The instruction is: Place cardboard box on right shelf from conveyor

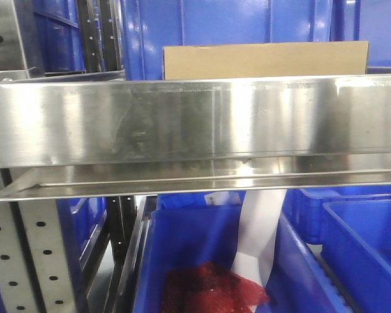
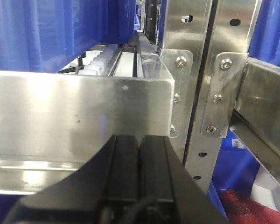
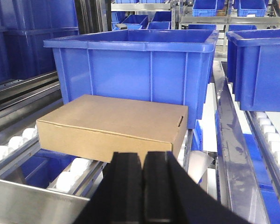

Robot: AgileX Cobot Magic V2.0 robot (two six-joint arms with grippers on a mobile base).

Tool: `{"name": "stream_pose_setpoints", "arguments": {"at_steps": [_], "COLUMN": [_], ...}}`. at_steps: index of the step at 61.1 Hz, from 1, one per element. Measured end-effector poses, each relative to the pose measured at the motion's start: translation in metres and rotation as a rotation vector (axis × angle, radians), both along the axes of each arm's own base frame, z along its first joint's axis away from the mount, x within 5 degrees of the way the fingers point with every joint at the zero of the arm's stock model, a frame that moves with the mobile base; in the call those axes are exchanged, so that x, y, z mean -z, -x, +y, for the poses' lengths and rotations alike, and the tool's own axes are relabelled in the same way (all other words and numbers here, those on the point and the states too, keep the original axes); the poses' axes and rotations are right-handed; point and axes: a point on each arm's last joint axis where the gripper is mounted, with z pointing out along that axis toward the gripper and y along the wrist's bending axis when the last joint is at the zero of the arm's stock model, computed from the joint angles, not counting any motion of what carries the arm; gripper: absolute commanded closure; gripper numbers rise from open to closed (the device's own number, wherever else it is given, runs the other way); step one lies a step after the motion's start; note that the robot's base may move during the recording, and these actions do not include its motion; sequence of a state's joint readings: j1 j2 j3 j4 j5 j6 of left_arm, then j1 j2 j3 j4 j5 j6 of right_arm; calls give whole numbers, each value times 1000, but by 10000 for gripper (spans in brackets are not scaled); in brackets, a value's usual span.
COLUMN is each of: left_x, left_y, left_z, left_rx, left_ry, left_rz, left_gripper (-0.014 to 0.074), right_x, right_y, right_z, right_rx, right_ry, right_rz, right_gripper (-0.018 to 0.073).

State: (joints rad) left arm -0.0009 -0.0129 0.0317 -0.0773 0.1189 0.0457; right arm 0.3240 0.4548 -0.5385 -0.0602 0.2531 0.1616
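Cardboard box (image 3: 113,125) visible in front and right wrist views.

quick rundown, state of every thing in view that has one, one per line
cardboard box: flaps closed, lying flat on the shelf rollers, free of both grippers
right shelf: holds the box, behind its steel front lip
blue bin: upright, right behind the box
left gripper: jaws shut, empty, facing the shelf lip
right gripper: jaws shut, empty, just short of the box
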Motion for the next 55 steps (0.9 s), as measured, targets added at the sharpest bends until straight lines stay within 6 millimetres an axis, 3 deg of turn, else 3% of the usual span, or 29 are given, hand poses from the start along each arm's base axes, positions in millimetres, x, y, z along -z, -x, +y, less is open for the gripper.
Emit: {"name": "stream_pose_setpoints", "arguments": {"at_steps": [22, 28, 55], "left_x": [0, 0, 0], "left_y": [0, 0, 0], "left_z": [0, 0, 0], "left_rx": [0, 0, 0], "left_ry": [0, 0, 0], "left_rz": [0, 0, 0], "left_gripper": [713, 712, 713], "right_x": [0, 8, 107], "right_y": [-1, 2, 39], "right_z": [-3, -9, -27], "right_rx": [32, 79, 267], "right_ry": [22, 39, 35], "right_rz": [-9, -23, -80], "right_gripper": [500, 500, 500]}}
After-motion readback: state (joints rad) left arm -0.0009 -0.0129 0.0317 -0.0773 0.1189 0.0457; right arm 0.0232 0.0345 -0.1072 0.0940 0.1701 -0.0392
